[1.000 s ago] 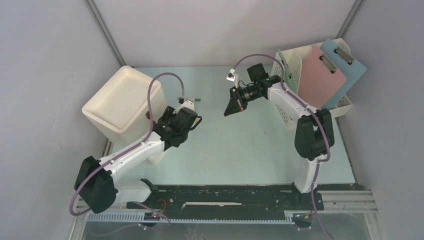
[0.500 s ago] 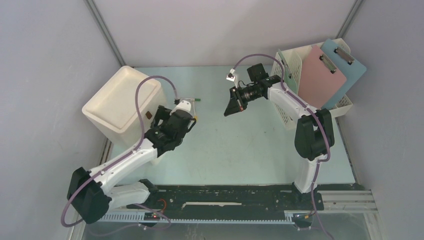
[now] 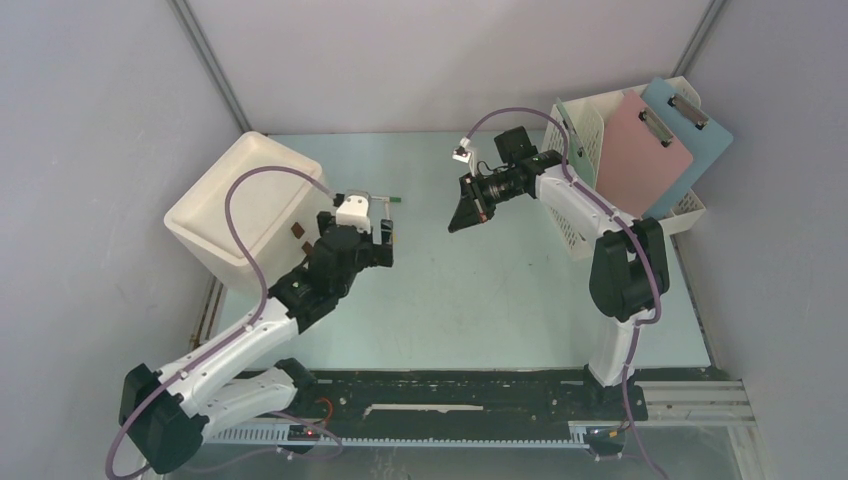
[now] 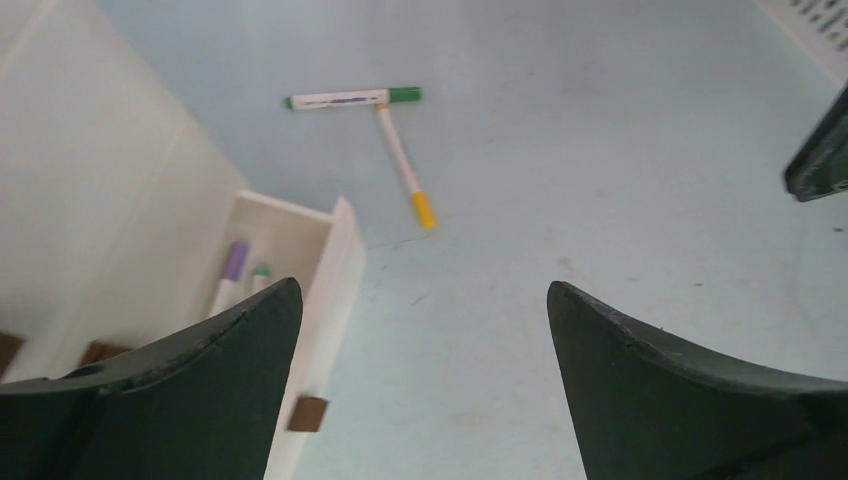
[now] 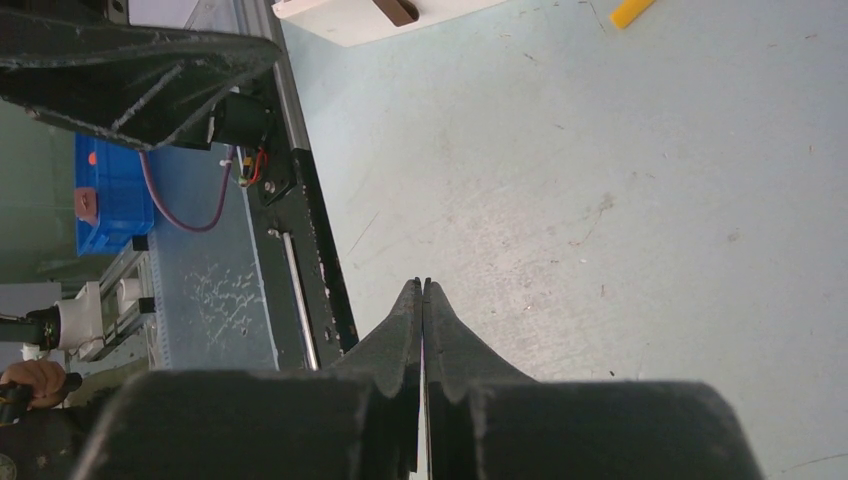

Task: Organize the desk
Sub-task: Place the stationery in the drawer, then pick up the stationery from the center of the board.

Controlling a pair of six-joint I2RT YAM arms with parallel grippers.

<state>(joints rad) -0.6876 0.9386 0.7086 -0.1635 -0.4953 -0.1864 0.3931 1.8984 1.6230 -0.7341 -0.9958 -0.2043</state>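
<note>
Ahead of the left gripper [image 4: 422,288], a crosswise marker [image 4: 352,98] and a lengthwise marker [image 4: 403,165] meet in a T on the desk [image 4: 620,150]; to its left, a drawer [image 4: 345,262] holds two further markers [image 4: 232,272].

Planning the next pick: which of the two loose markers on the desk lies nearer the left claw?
The yellow-capped marker: its yellow end reaches toward the left claw, while the green-capped marker lies crosswise beyond it.
</note>
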